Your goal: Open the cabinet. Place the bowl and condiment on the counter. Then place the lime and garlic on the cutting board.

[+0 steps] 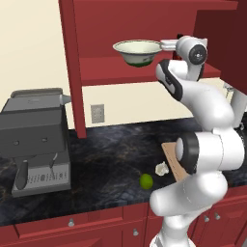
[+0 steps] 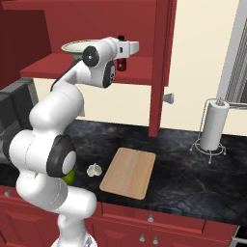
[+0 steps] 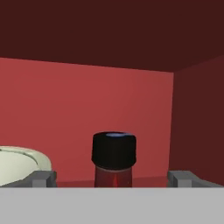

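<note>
Fingers [image 3: 43, 178] of my gripper [image 3: 113, 180] stand spread, gripping nothing; the condiment [image 3: 113, 158] sits dead ahead between them, bowl [image 3: 19, 165] beside it on the cabinet [image 1: 144, 72] shelf. Cabinet open, I judge; nothing moved yet. Far below, lime [image 1: 146, 181] and garlic [image 2: 94, 170] lie on the counter [image 2: 193, 173] near the board [image 2: 129, 172].

Condiment [image 3: 113, 158]: black cap, red body, upright, centred between spread fingertips [image 3: 43, 178]
Bowl [image 3: 22, 164]: left, cream rim
Cabinet [image 3: 87, 105]: red interior
</note>
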Tool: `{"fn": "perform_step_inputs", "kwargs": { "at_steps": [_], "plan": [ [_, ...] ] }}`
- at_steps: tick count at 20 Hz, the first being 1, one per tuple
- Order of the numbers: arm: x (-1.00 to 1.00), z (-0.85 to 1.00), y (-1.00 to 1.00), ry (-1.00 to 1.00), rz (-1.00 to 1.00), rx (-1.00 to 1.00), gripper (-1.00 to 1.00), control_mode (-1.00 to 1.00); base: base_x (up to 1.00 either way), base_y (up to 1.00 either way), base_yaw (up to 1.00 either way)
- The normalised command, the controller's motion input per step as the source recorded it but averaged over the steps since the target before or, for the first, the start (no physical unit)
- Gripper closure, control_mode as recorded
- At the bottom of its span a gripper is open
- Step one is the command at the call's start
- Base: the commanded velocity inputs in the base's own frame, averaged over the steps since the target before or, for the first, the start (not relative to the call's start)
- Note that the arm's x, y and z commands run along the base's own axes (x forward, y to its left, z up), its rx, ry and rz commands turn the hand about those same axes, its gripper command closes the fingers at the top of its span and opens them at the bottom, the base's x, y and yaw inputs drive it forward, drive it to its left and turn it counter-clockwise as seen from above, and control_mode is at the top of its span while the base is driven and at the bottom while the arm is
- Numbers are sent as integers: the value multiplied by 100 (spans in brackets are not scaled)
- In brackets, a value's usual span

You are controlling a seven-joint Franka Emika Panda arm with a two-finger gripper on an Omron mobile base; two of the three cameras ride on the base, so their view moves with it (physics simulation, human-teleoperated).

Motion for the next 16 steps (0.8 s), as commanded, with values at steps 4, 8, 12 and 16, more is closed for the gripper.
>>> {"fn": "perform_step_inputs", "kwargs": {
  "at_steps": [4,8,12,16],
  "plan": [
    [7,-1,0,0,0,0,100,-100,0,0,0],
    [0,-2,0,0,0,0,100,-100,0,0,0],
    [0,0,0,0,0,0,100,-100,0,0,0],
    [0,0,0,0,0,0,100,-100,0,0,0]
  ]
}}
